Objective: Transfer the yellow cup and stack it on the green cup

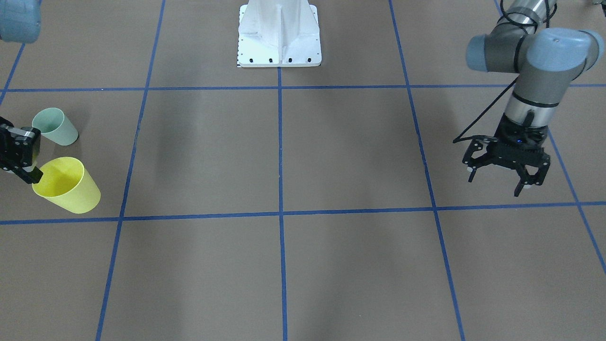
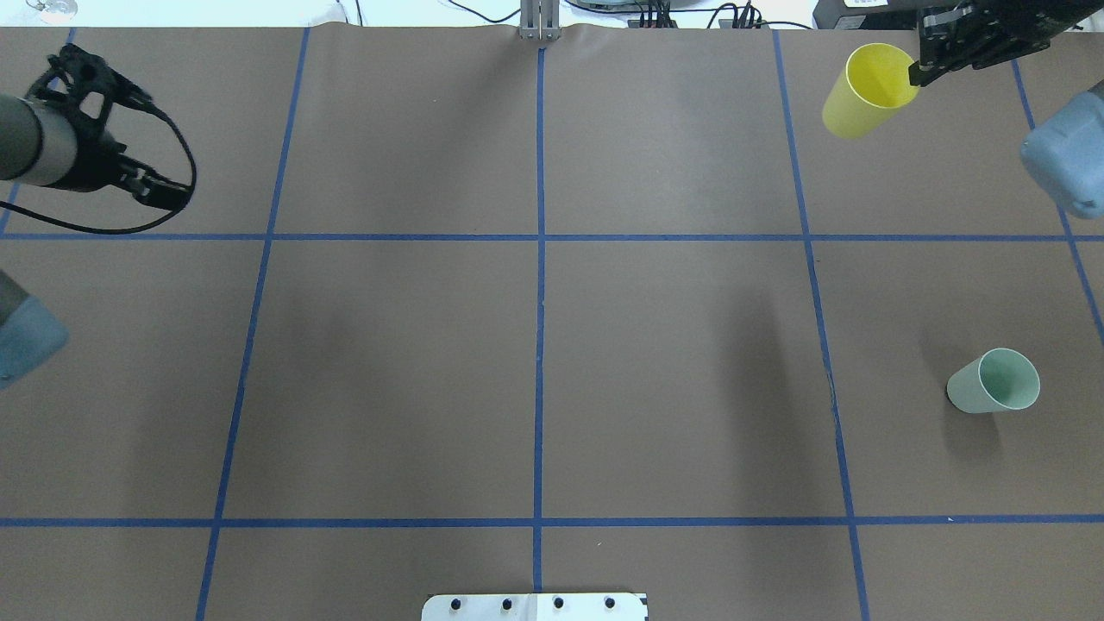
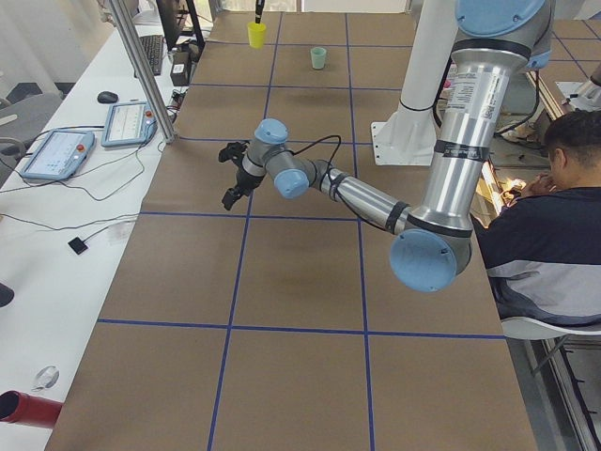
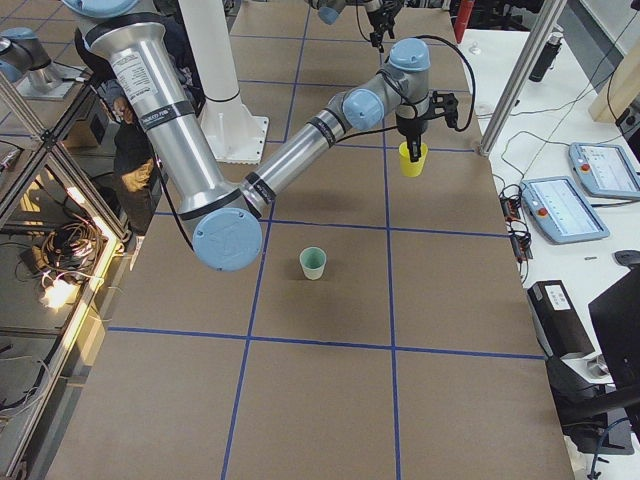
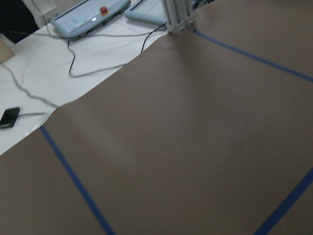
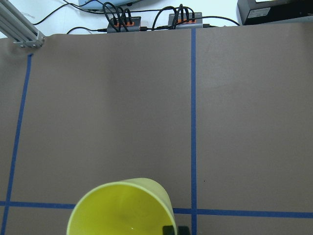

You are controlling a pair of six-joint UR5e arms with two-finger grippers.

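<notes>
Yellow cup (image 2: 865, 93): rim pinched by right gripper (image 2: 917, 78), mouth up. Green cup (image 2: 992, 383): upright on table (image 2: 517, 345), well apart. Left gripper (image 1: 495, 184): spread wide

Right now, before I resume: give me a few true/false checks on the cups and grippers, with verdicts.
1. The right gripper grips the yellow cup at its rim. True.
2. The yellow cup is stacked on the green cup. False: the two cups are apart, nothing in the green cup.
3. The left gripper is open and empty. True.
4. The green cup lies on its side. False: it stands upright, mouth up.
</notes>
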